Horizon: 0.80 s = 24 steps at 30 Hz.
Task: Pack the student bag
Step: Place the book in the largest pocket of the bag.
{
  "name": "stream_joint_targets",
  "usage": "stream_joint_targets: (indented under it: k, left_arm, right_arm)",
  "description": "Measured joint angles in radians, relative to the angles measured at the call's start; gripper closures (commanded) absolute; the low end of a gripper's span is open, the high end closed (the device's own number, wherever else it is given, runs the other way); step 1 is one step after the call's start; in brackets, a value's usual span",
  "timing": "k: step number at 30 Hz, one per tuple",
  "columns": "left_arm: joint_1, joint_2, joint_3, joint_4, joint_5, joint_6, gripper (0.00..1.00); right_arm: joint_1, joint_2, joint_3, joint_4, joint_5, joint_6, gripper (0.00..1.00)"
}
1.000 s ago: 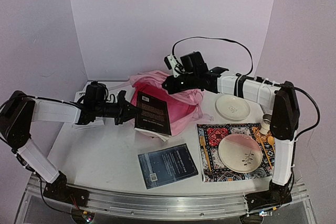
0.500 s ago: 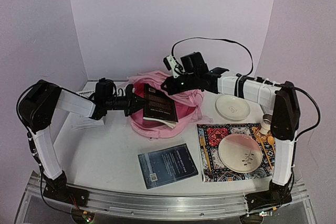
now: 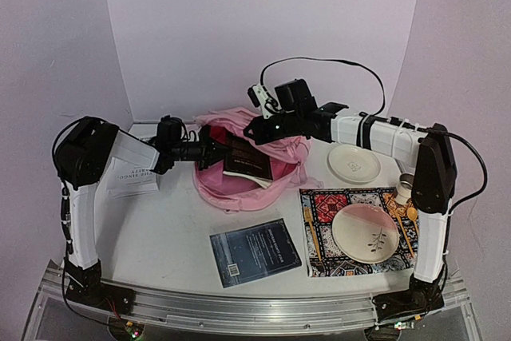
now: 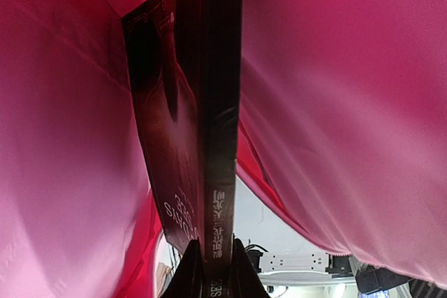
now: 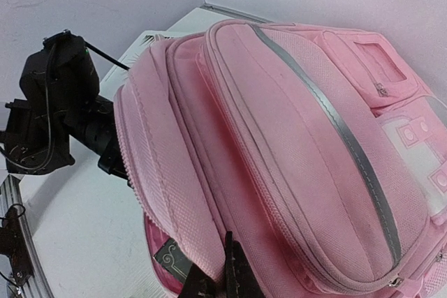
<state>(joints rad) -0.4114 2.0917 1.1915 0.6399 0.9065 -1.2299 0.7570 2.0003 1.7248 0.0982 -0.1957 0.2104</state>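
The student bag (image 3: pixel 239 191) is a pink backpack lying at the back middle of the table, its mouth facing left. My right gripper (image 3: pixel 257 128) is shut on the fabric edge of the bag's opening and holds that edge up; in the right wrist view its fingers (image 5: pixel 234 278) pinch the rim of the bag (image 5: pixel 300 137). My left gripper (image 3: pixel 209 152) is shut on a dark book (image 3: pixel 249 159) that sits partly inside the opening. In the left wrist view the book's spine (image 4: pixel 222 102) runs up from my left gripper (image 4: pixel 213 270), with pink lining (image 4: pixel 349 102) on both sides.
A second dark book (image 3: pixel 255 251) lies flat near the front. A patterned mat (image 3: pixel 319 201) at the right carries a pink-white plate (image 3: pixel 367 233). A white plate (image 3: pixel 354 163) and a small cup (image 3: pixel 406 185) stand behind it. A white booklet (image 3: pixel 132 177) lies at the left.
My left arm has swung right and carried the book from the bag's left side into its opening. The right arm has stayed still, holding the rim.
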Motion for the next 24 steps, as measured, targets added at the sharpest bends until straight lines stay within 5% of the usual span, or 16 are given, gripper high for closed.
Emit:
stream_joint_targets:
  k: [6, 14, 20, 24]
  left_arm:
    - [0.030, 0.100, 0.079, 0.017, 0.036, -0.003, 0.80]
    - [0.073, 0.214, 0.143, 0.024, 0.037, -0.031, 0.39]
    - [0.076, 0.188, 0.101, 0.030, -0.004, -0.021, 0.31]
    - [0.076, 0.118, 0.006, 0.011, -0.051, 0.002, 0.40]
  right_arm:
    - [0.000, -0.001, -0.002, 0.005, -0.004, 0.000, 1.00]
    - [0.001, -0.003, -0.022, 0.007, -0.014, 0.001, 1.00]
    - [0.001, -0.005, -0.024, 0.008, -0.017, 0.002, 1.00]
    - [0.003, -0.005, -0.024, 0.010, -0.025, 0.002, 1.00]
